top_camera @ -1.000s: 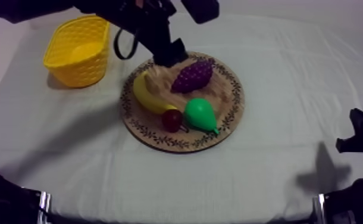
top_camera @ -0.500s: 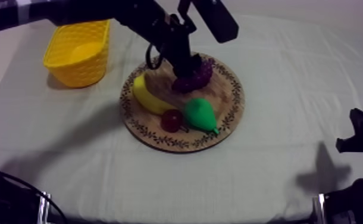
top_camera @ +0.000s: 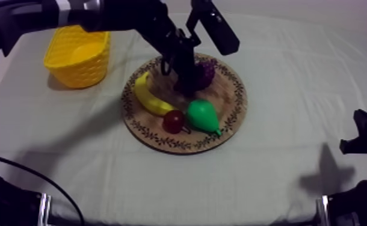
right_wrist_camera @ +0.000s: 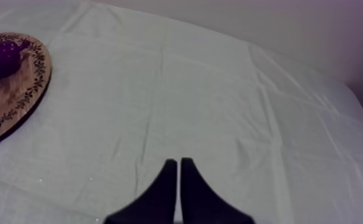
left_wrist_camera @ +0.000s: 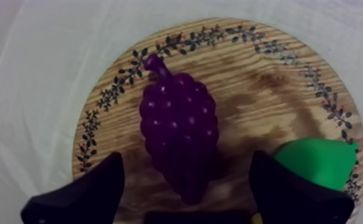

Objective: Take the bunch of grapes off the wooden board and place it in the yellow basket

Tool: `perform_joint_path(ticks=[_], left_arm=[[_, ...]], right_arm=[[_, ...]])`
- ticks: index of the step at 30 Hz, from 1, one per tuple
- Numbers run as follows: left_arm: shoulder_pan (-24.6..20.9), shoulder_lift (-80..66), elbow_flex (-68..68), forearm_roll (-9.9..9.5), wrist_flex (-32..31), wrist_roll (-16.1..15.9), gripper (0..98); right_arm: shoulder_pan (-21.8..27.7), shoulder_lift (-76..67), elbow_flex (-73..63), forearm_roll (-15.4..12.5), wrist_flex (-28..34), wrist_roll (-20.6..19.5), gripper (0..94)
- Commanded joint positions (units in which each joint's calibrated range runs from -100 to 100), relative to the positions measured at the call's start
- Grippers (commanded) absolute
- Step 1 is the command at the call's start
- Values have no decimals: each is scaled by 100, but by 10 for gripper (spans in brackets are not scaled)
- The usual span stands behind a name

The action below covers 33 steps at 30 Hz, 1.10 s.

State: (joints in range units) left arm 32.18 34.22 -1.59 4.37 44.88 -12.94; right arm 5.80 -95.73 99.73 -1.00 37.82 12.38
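The purple bunch of grapes (top_camera: 205,72) lies on the far part of the round wooden board (top_camera: 229,114), partly hidden by my left arm. My left gripper (top_camera: 186,78) hangs right over it. In the left wrist view the two black fingers (left_wrist_camera: 94,190) stand wide apart on either side of the grapes (left_wrist_camera: 178,128) above the board (left_wrist_camera: 255,89), open, touching nothing. The yellow basket (top_camera: 77,51) stands at the far left, empty. My right gripper (right_wrist_camera: 178,164) is shut as a narrow wedge over bare cloth, low at the right (top_camera: 366,141).
On the board's near half lie a banana (top_camera: 147,96), a small red fruit (top_camera: 174,121) and a green pear (top_camera: 203,115), which lies close to the grapes' near end (left_wrist_camera: 318,164). From the right wrist view the board (right_wrist_camera: 17,101) sits far off.
My left arm has swung from the board's far-left rim to right over the grapes and come lower. The fruit and my right arm have not moved.
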Motion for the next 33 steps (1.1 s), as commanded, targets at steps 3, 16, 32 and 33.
perform_joint_path(ticks=[3, 16, 32, 33], left_arm=[[0, 138, -112, 30, 7, 3, 770], [-19, 646, -642, 123, 260, -8, 765], [-73, 1142, -1006, 277, 536, 25, 748], [-77, 1155, -1008, 283, 538, 28, 745]], right_arm=[[2, -2, 4, 0, 0, 1, 2], [2, -2, 4, 0, 0, 0, 2], [2, -2, 4, 0, 0, 1, 2], [2, -2, 4, 0, 0, 1, 2]])
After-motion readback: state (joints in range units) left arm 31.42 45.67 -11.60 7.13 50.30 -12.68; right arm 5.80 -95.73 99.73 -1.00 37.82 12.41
